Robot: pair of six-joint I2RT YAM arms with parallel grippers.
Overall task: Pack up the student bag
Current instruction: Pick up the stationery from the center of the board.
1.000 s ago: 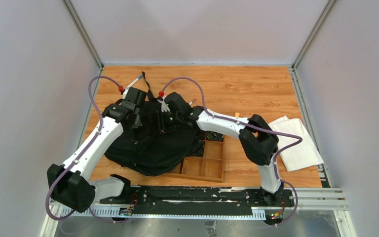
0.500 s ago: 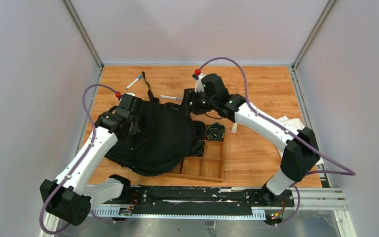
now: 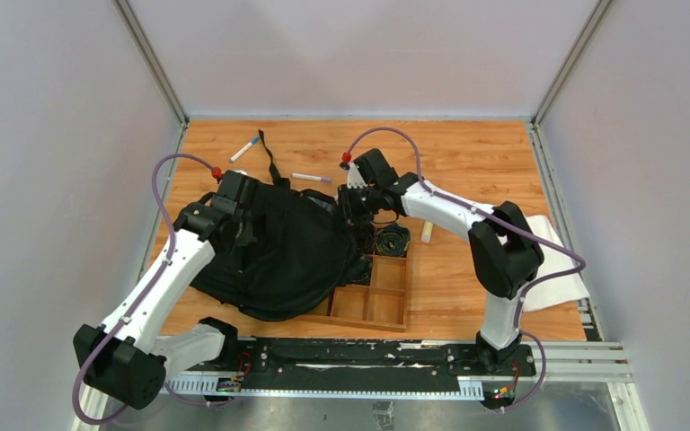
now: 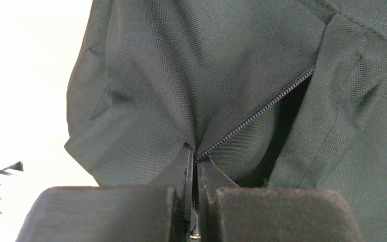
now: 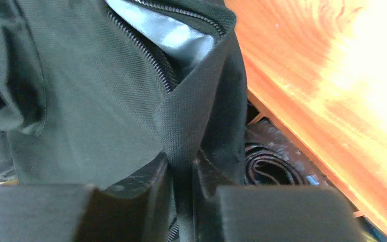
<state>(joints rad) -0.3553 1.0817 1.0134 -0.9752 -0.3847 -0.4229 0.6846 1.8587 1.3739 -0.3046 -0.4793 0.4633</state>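
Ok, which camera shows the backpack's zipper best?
The left wrist view: the zipper runs sharp and close, right down to the shut left hand. The right wrist view shows a shorter stretch; the top view shows only the black student bag, no zipper detail.

Pale grey walls (image 3: 359, 54), wooden tabletop (image 3: 467, 153), aluminium corner posts (image 3: 151, 58), black rail (image 3: 368, 350) along near edge

My top camera looks down from above and behind me over the wooden tabletop (image 3: 467, 153). Wrist cameras peer past my left tool (image 4: 195, 169) and right tool (image 5: 180, 171), close on the floppy black fabric backpack (image 3: 278, 260) all views share.
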